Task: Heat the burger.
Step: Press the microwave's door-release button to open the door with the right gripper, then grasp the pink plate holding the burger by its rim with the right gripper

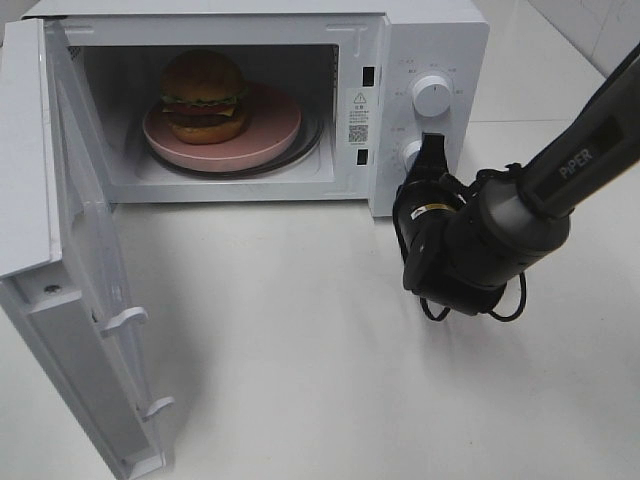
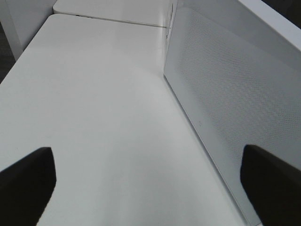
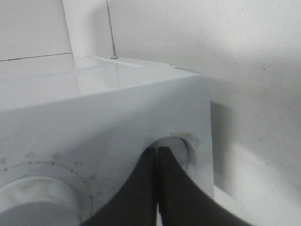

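1. Your right gripper (image 1: 432, 150) had its jaws pressed together on nothing. Its tips were right at the round button below the knobs of the microwave (image 1: 430, 30); you could not tell whether they touched it.
2. Your left gripper (image 2: 148, 183) had its jaws wide apart and empty. It sat well above the desk (image 2: 94, 94), just beside the outer face of the door (image 2: 221, 94).
3. The burger (image 1: 205, 95) stood upright on the pink plate (image 1: 275, 135) inside the cavity, and the door was swung fully open.
4. The step in hand looked like pressing the door button, but the door was already open and seemed to want shutting. You would have done well to push its outer face near the free edge with the left gripper. One steady sweep, carried through until it latched, looked right.
5. The door's closing edge would land next to the control panel, so the right gripper needed to stay clear of that path.
6. Jaws held together could probably only nudge a knob. To turn it cleanly, you would have wanted them parted around it, centred, clamped, then rotated about its axis.
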You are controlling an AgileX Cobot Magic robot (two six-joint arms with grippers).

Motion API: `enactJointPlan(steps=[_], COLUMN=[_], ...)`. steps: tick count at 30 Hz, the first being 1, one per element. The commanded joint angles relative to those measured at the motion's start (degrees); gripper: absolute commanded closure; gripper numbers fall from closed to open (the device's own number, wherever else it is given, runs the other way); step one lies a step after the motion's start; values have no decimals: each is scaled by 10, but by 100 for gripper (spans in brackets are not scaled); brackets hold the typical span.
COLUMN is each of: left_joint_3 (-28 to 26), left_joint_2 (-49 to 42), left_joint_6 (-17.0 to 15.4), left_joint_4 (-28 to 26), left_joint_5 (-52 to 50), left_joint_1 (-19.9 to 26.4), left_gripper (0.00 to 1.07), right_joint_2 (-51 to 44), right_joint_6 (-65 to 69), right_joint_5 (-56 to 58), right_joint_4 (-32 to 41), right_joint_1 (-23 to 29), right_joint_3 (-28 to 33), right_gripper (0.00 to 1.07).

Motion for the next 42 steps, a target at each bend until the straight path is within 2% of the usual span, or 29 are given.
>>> enactJointPlan(steps=[1,7,10,12,14,17,19,25,27,28,30,33,37,42], left_joint_3=[2,2,2,2,2,2,2,2,2,2,2,2,2,2], left_joint_2=[-8,-5,-2,-2,-2,-2,-2,-2,-2,-2,-2,-2,-2,-2], left_joint_6=[-2,-2,-2,-2,-2,-2,-2,-2,-2,-2,-2,-2,-2,-2], left_joint_4=[-5,-5,-5,-5,-5,-5,-5,-5,-5,-5,-5,-5,-5,-5], left_joint_5=[0,0,0,0,0,0,0,0,0,0,0,0,0,0], left_joint_1=[2,2,2,2,2,2,2,2,2,2,2,2,2,2], left_gripper=[6,6,6,6,6,6,6,6,6,6,6,6,6,6], right_joint_2=[-35,-56,-83,-89,-121,-129,-167,-203,-234,-234,-256,-264,-289,-294], right_joint_6=[-7,-11,-34,-42,-73,-83,-147,-230,-333,-333,-421,-448,-560,-626], right_joint_5=[-11,56,107,117,146,152,205,287,358,358,415,443,575,653], right_joint_4=[-32,-56,-104,-111,-155,-169,-220,-252,-257,-257,-257,-257,-262,-299], right_joint_1=[-2,-2,-2,-2,-2,-2,-2,-2,-2,-2,-2,-2,-3,-3], right_joint_3=[13,48,77,83,112,118,139,140,140,140,135,131,101,62], right_gripper=[107,107,107,107,107,107,107,105,104,104,103,103,102,102])
